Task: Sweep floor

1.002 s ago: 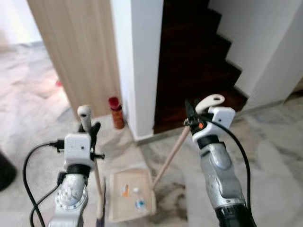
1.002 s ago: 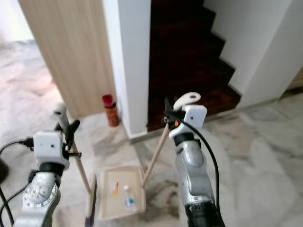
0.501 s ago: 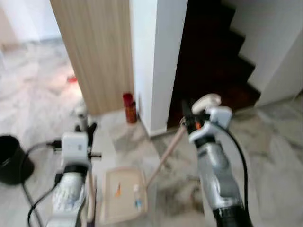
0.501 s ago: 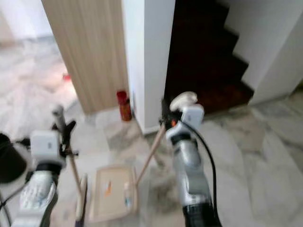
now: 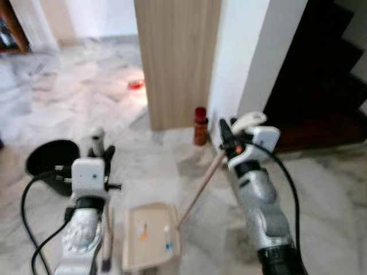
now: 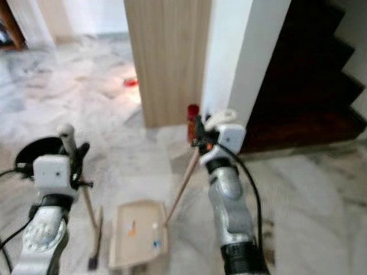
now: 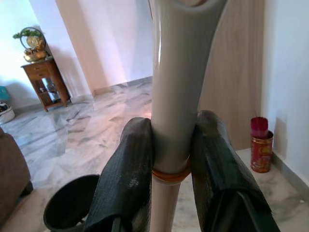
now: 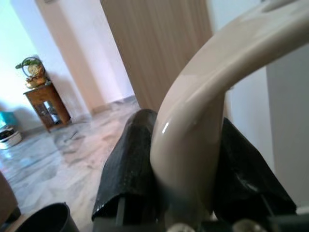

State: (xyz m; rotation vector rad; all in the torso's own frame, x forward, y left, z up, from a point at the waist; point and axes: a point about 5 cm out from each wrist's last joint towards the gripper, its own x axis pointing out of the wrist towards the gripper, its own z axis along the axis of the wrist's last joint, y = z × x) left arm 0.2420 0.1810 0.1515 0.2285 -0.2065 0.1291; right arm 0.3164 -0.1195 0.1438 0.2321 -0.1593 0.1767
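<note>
my left gripper [image 7: 174, 159] is clamped on the broom handle [image 7: 176, 87], both black fingers [image 7: 128, 179] pressed against the pale plastic grip just above an orange ring. from the head camera the handle runs down from that gripper to the broom head [image 6: 94, 243], which sits on the marble floor [image 5: 321, 189] just left of the dustpan [image 5: 150, 236]. my right gripper [image 8: 186, 166] is pinched around the curved cream top of the dustpan handle [image 8: 203, 111], a finger [image 8: 128, 169] on each side. the wooden dustpan shaft [image 5: 200, 189] slants down and to the left from that gripper to the pan's right rear corner. the pan lies flat on the floor between my two arms and holds a few small bits of litter [image 5: 143, 231], one orange, one white, one bluish. a black bin [image 5: 49, 163] stands on the floor to the left, beyond my left arm. ahead, a red can [image 5: 199, 126] stands at the foot of a wood-panelled wall [image 5: 178, 57], beside a white pillar [image 5: 246, 51], with dark stairs [image 5: 327, 86] to the right
</note>
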